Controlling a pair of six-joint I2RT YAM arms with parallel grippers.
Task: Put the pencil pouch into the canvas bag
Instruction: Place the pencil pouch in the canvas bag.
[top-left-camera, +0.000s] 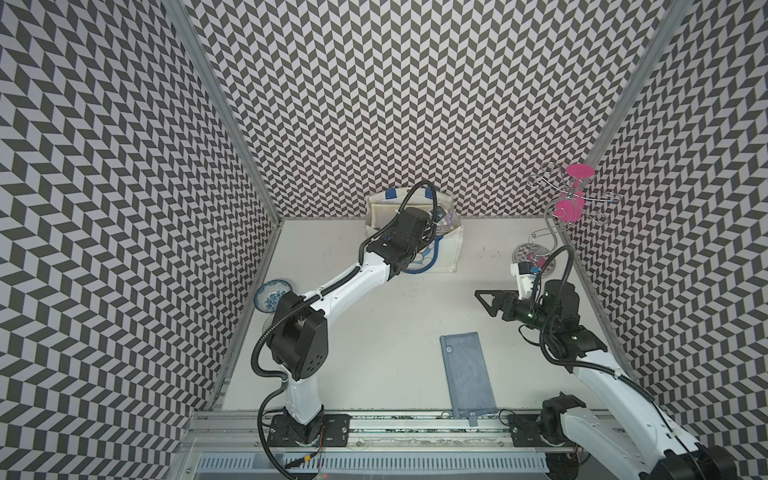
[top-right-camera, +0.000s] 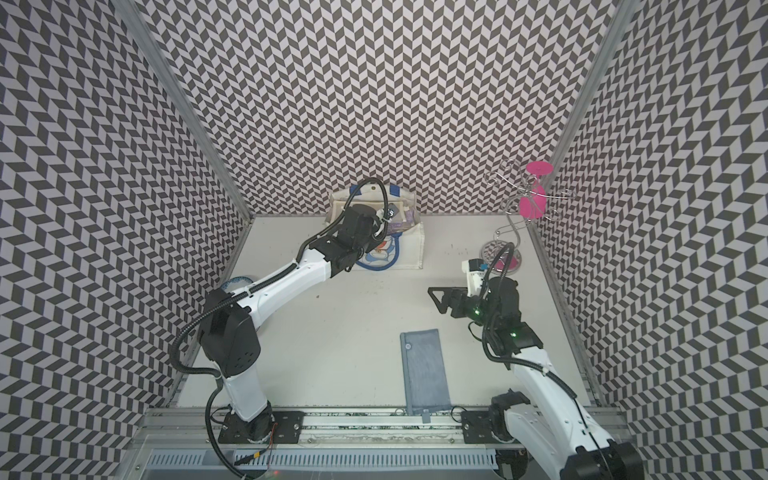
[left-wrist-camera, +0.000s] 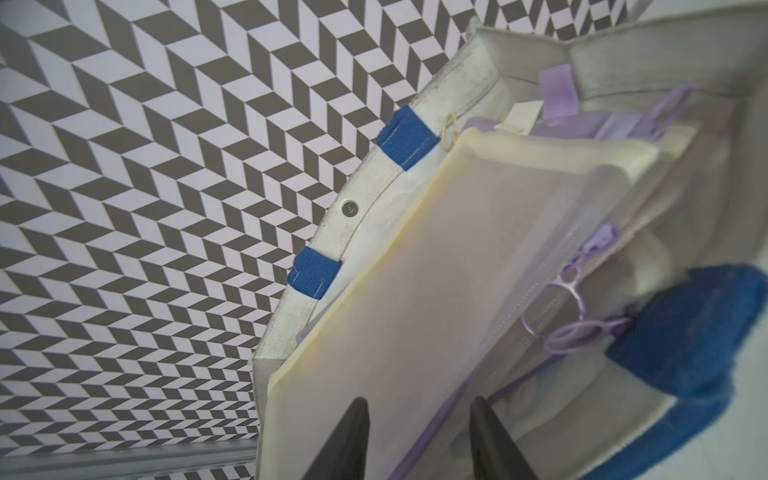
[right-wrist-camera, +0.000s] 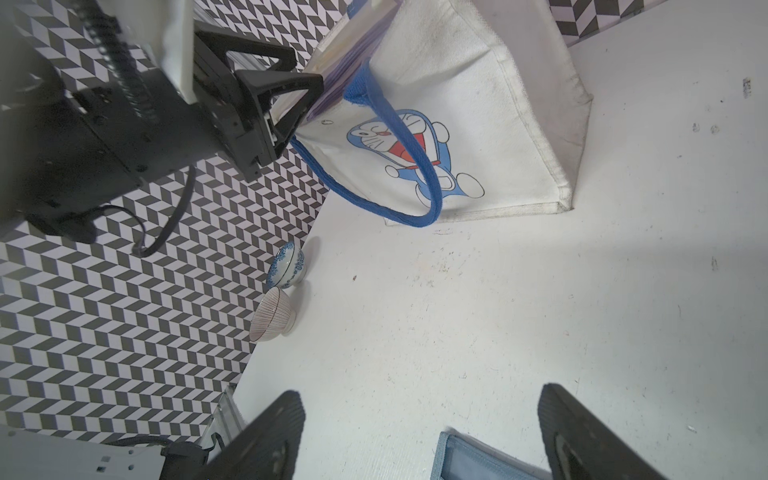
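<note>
As the pencil pouch (left-wrist-camera: 457, 270) sits inside the canvas bag (top-left-camera: 446, 253), far on the table (top-left-camera: 374, 332), with the left gripper (left-wrist-camera: 420, 407) fingers parted over it, the release seems in hand. Next, the arm should lift straight clear. The right gripper (right-wrist-camera: 419, 399) fingers gape empty.

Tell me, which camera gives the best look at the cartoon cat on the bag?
The right wrist view: the cartoon cat shows almost whole, crossed only by a blue strap. In both top views the left arm covers much of it. The left wrist view shows only the canvas bag's open top, no cat.
</note>
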